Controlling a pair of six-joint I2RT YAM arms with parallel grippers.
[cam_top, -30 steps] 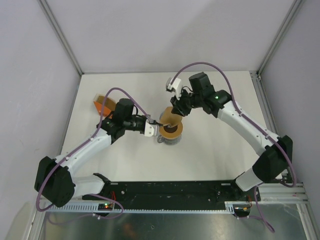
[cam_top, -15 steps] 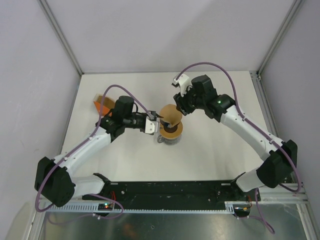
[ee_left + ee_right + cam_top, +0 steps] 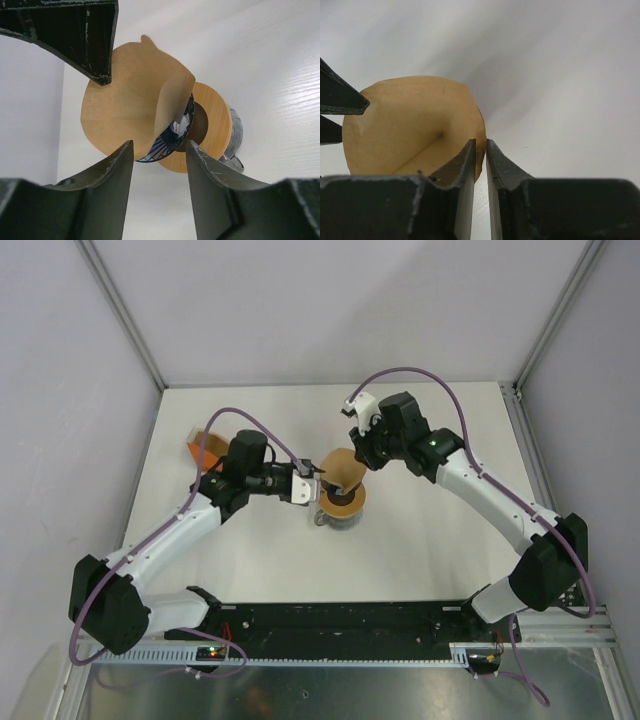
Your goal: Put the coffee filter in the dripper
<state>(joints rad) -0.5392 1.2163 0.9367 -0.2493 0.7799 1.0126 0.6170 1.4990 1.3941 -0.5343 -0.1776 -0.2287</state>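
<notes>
The coffee filter is an opened light-brown paper cone held over the mug stack. My right gripper is shut on its far rim; in the right wrist view the fingers pinch the paper edge of the filter. The blue ribbed dripper sits in a wooden ring on a grey mug. The filter covers part of the dripper's mouth; how deep it sits I cannot tell. My left gripper is open and empty just left of the filter, its jaws apart.
The orange box-like filter holder stands at the table's left, behind the left arm. The wooden ring and mug are mid-table. White walls enclose the table's back and sides.
My right gripper has shifted only slightly with the filter, keeping it over the ring area. My left gripper has barely moved.
</notes>
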